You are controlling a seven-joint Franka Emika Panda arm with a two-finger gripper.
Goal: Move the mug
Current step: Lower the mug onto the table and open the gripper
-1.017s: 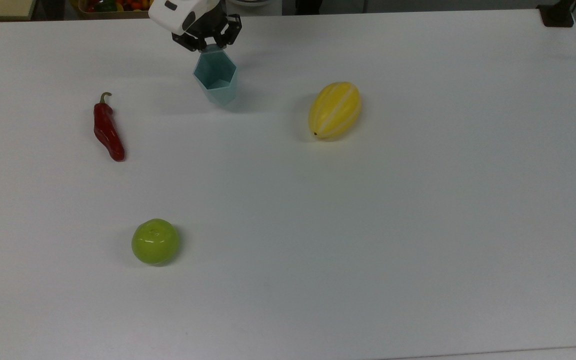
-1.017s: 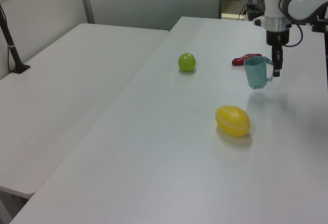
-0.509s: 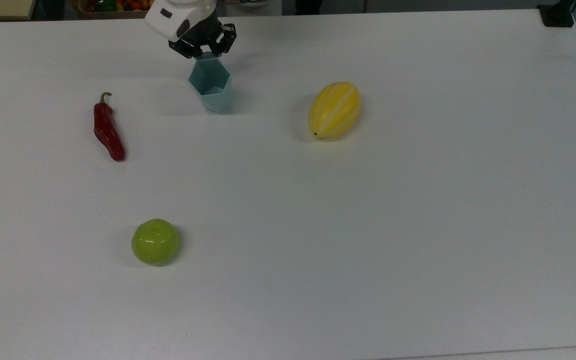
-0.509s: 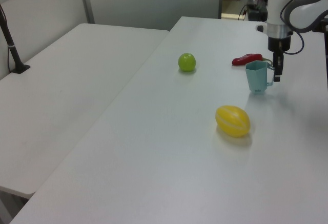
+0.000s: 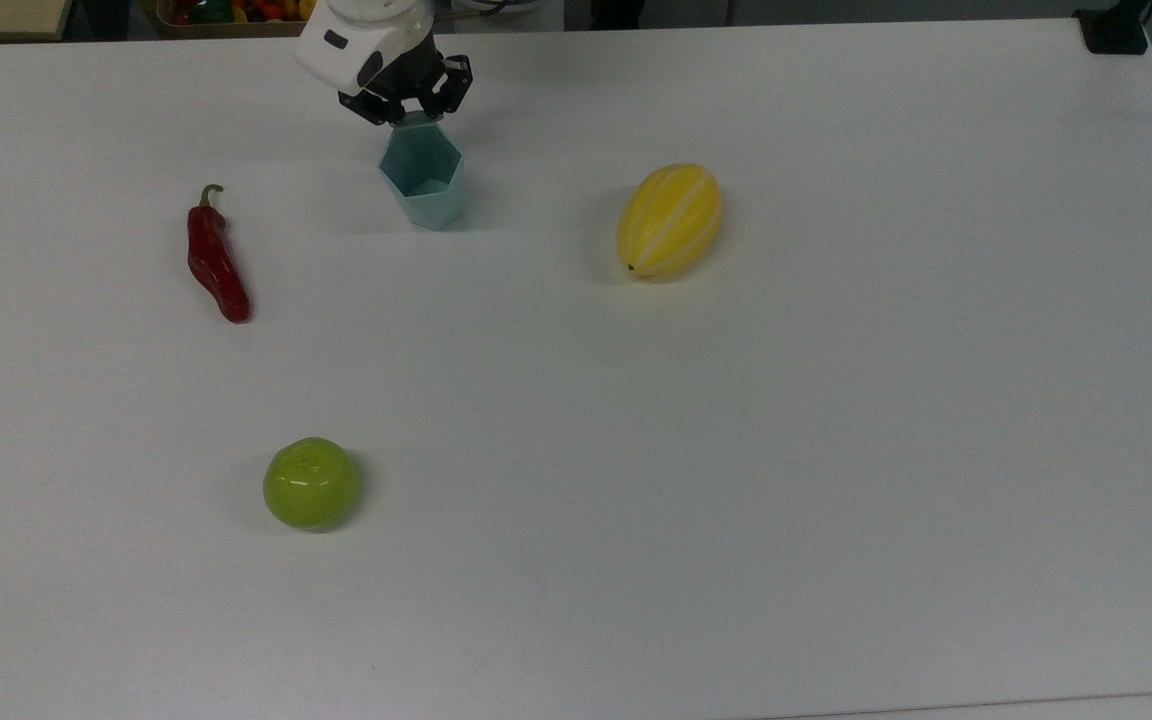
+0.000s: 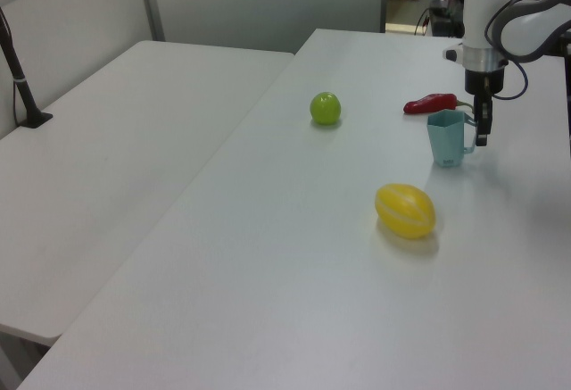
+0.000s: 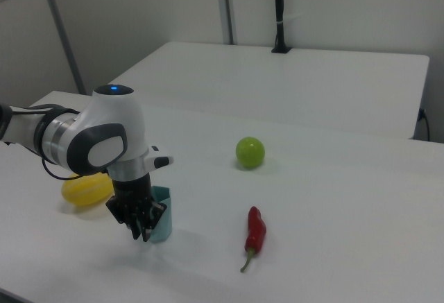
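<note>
On the white counter (image 5: 836,450), going left to right in the top view: a red chili (image 5: 215,256) lies at the left, its stem pointing to the far edge. Nearer than it and a little to the right sits a green apple (image 5: 310,483), well apart from everything else. Right of the chili, toward the far edge, the mug (image 5: 423,177) stands upright on the counter with its six-sided mouth open to the ceiling. The gripper (image 5: 404,105) hangs just at the mug's far side, where the handle is; in the left view the gripper (image 6: 477,129) points straight down with its fingers at the handle loop on the left view's right of the mug (image 6: 445,137). The fingers are clamped on the handle. Further right in the top view, apart from the mug, a yellow striped melon (image 5: 669,219) lies on its side. In the right view the gripper (image 7: 141,227) partly covers the mug (image 7: 163,221).
</note>
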